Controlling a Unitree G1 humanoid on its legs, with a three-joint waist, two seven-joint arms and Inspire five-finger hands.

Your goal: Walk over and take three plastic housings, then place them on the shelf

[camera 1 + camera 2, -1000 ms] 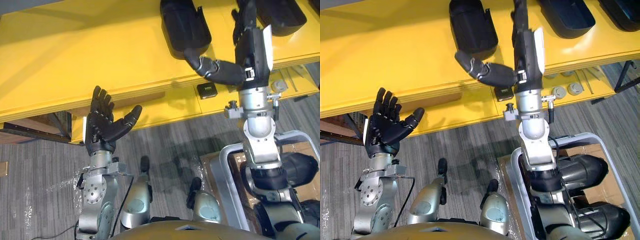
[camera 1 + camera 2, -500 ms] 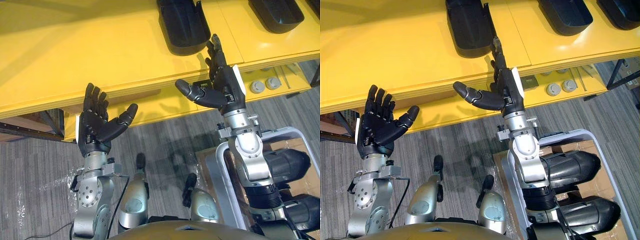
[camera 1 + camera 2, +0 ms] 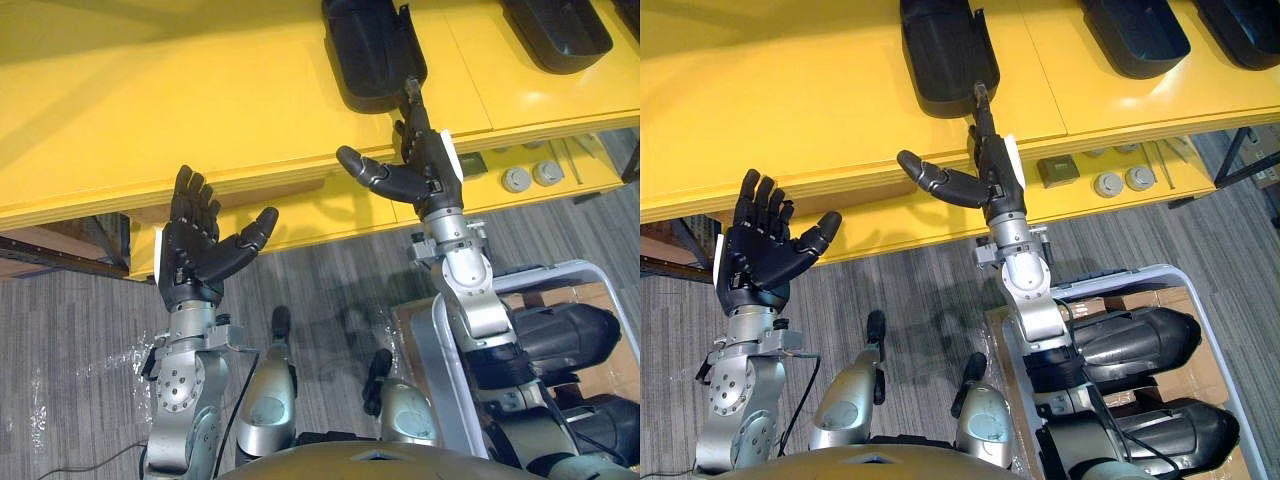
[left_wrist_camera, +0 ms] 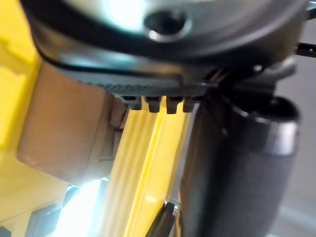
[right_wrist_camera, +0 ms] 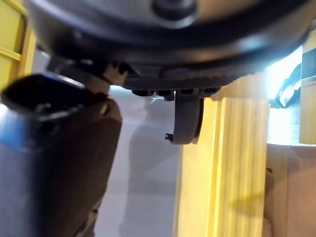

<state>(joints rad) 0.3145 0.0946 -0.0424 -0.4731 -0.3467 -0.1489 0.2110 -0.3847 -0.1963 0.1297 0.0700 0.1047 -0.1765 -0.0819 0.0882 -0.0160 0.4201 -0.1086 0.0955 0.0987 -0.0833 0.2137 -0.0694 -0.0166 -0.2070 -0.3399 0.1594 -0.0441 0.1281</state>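
Left arm (image 3: 186, 400) rises near-vertical from lower left, silver wrist (image 3: 196, 322) straight; left hand (image 3: 192, 255) held up with palm turned toward the robot's right, fingers (image 3: 196, 195) straight and close together, thumb (image 3: 254, 228) angled out to the right, nothing in the palm. Right arm (image 3: 472, 305) comes up from lower right and leans inward toward the left; right hand (image 3: 418, 168) reaches forward edge-on, its fingers (image 3: 410, 102) stretched straight ahead in line with the forearm, thumb (image 3: 368, 176) splayed wide to the left, white cover on the hand's outer side. Right hand empty too, hands well apart.
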